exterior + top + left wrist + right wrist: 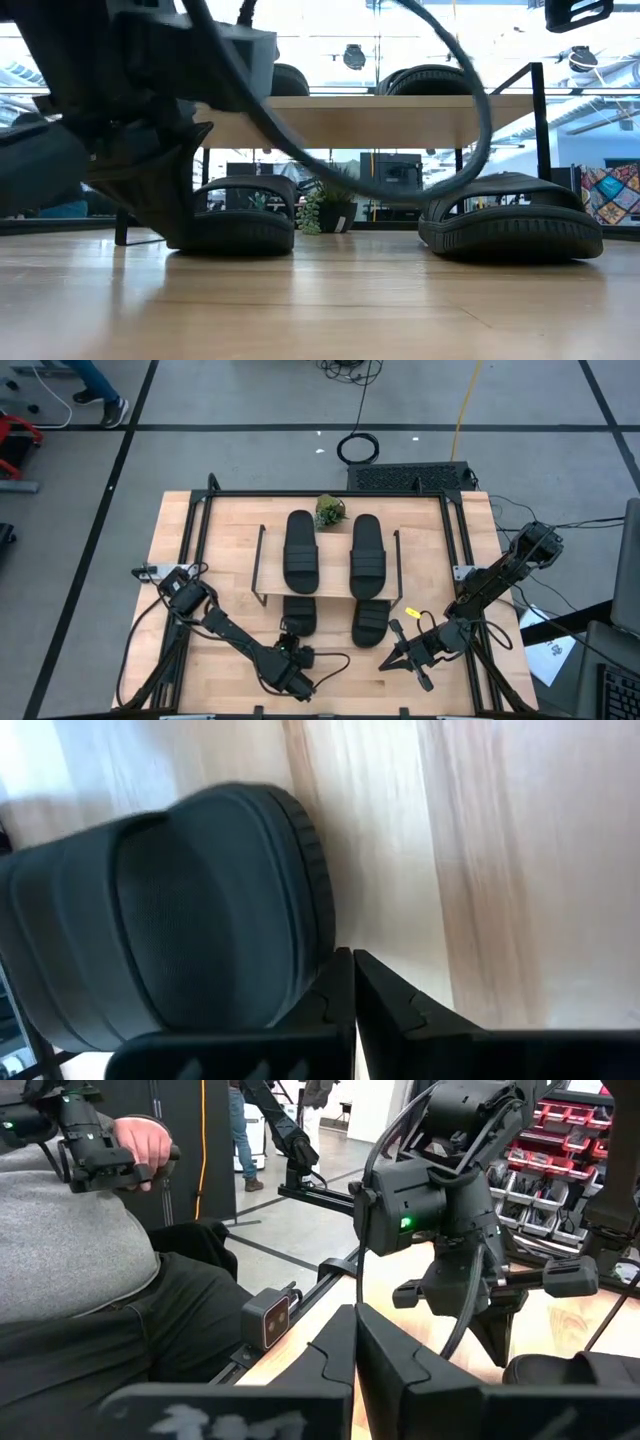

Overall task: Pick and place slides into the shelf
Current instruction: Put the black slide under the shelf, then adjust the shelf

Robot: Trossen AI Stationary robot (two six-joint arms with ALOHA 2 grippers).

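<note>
The shelf stands mid-table. Two black slides lie on its top board. Two more lie under that board with their near ends sticking out. My left gripper is shut, low at the near end of the left lower slide; in the low view it stands beside that slide. My right gripper is shut, right of the right lower slide, and points toward the left arm. My left gripper has its shut fingertips right beside the rounded near end of the left lower slide, which lies flat on the wood. I cannot tell whether they touch it.
A small potted plant stands at the shelf's far edge. The black frame runs round the wooden tabletop. A seated person holding a controller shows in the right wrist view beyond the table. Bare wood lies on either side of the shelf.
</note>
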